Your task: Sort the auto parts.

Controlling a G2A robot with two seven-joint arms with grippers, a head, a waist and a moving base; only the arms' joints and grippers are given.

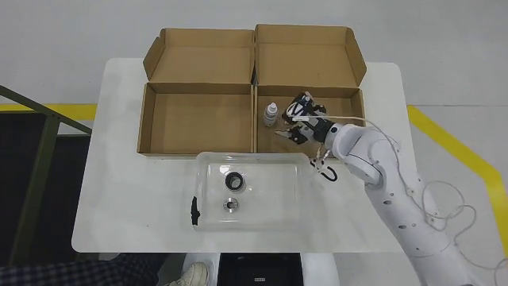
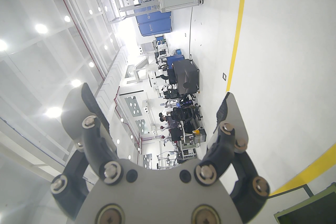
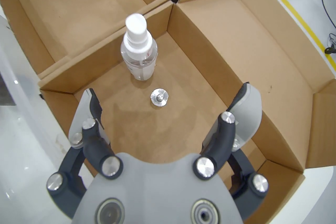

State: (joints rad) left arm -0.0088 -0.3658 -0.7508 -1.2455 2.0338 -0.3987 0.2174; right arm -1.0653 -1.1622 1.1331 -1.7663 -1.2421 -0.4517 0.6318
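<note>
Right pincer (image 3: 168, 92) hangs wide, empty, over right cardboard box (image 3: 262, 57). Round metal part (image 3: 159, 97) lies on box floor at frame centre, just beside upright spray bottle (image 3: 138, 57). I judge this drop-off done. Next: go to clear tray (image 1: 254, 154), lower centre of top view, and pick bearing ring (image 1: 234, 181). Left pincer (image 2: 157, 92) wide, empty.

White table (image 1: 119, 167) holds two open cardboard boxes (image 1: 194, 123), one clear tray (image 1: 278, 206).

Right arm (image 1: 385, 176) extending from lower right of the top view to frame centre, right gripper (image 1: 298, 119) at its end, fingers (image 3: 247, 101) spread wide, left gripper (image 2: 157, 92) fingers also spread wide
</note>
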